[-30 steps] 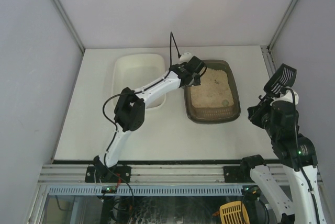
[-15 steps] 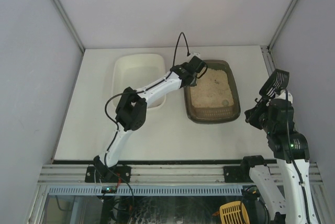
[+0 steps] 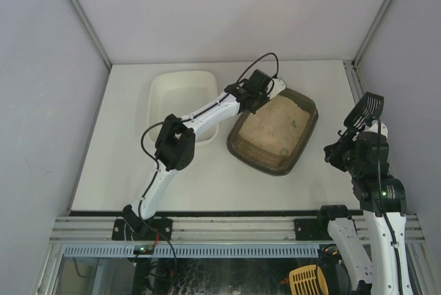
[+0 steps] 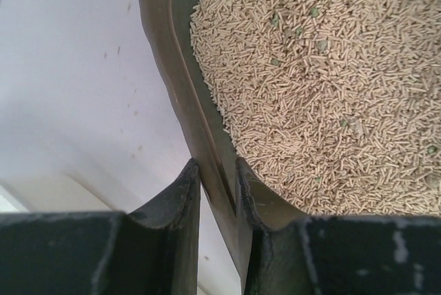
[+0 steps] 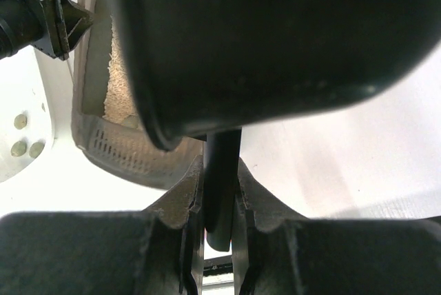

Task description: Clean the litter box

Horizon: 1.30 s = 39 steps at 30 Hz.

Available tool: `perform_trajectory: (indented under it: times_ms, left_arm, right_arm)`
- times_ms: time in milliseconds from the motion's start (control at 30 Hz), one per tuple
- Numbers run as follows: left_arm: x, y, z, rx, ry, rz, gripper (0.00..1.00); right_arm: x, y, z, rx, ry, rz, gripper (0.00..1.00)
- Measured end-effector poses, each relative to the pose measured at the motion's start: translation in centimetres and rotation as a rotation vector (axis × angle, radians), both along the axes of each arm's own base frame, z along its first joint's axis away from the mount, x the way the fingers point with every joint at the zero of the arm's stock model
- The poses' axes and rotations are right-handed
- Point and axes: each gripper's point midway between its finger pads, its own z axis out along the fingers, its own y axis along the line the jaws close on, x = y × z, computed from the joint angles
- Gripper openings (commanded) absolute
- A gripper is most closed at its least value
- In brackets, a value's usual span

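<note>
The dark brown-grey litter box (image 3: 235, 143) lies skewed on the table, its beige litter (image 3: 272, 129) flecked with a few greenish bits. My left gripper (image 3: 259, 92) is shut on its far-left rim. In the left wrist view the fingers (image 4: 217, 179) pinch that rim (image 4: 162, 47), one finger outside and one inside against the litter (image 4: 324, 81). At the right edge of the table, my right gripper (image 3: 349, 145) is shut on the handle (image 5: 222, 171) of a black scoop (image 3: 367, 109), whose head fills the right wrist view (image 5: 275, 40). The box's slotted end (image 5: 131, 150) shows beyond it.
A plain white tub (image 3: 180, 94) stands just left of the litter box, under the left forearm. Grey walls close in the table on three sides. A metal frame rail (image 3: 227, 229) runs along the near edge.
My left gripper closed on the litter box rim and swung the box round, so it now lies diagonally and nearer the tub. The right arm with the scoop shifted slightly.
</note>
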Motion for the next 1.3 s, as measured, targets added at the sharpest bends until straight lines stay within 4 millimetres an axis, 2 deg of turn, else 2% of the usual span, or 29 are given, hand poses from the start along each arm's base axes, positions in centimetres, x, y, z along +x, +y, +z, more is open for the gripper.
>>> perform_trajectory:
  times_ms: [133, 233, 400, 533, 700, 867, 1067, 1300]
  left_arm:
    - [-0.7, -1.5, 0.0, 0.118, -0.064, -0.246, 0.00]
    - [-1.7, -3.7, 0.0, 0.191, -0.123, -0.448, 0.00]
    - [-5.0, -7.2, -0.2, 0.235, -0.178, -0.811, 0.00]
    - [-7.5, -9.2, 0.0, 0.218, -0.225, -1.078, 0.00]
    - [-10.2, -10.8, -0.1, 0.215, -0.298, -1.364, 0.00]
    - [-12.5, -11.5, -0.2, 0.230, -0.424, -1.652, 0.00]
    - [-14.6, -11.9, -0.2, 0.193, -0.498, -1.838, 0.00]
    - [-15.4, -12.1, -0.4, 0.165, -0.521, -1.905, 0.00]
  right_arm:
    - [0.1, -0.2, -0.2, -0.006, 0.013, -0.011, 0.00]
    - [0.2, -0.6, -0.6, -0.013, 0.033, -0.032, 0.00]
    - [0.1, -1.3, -1.3, -0.024, 0.077, -0.084, 0.00]
    - [-0.3, -2.0, -1.6, -0.034, 0.097, -0.129, 0.00]
    - [-0.9, -2.7, -1.3, -0.040, 0.074, -0.186, 0.00]
    - [-1.7, -3.0, -1.2, -0.032, 0.063, -0.213, 0.00]
    - [-2.3, -3.0, -1.5, -0.019, 0.075, -0.233, 0.00]
    - [-3.8, -3.7, -1.0, -0.008, 0.026, -0.299, 0.00]
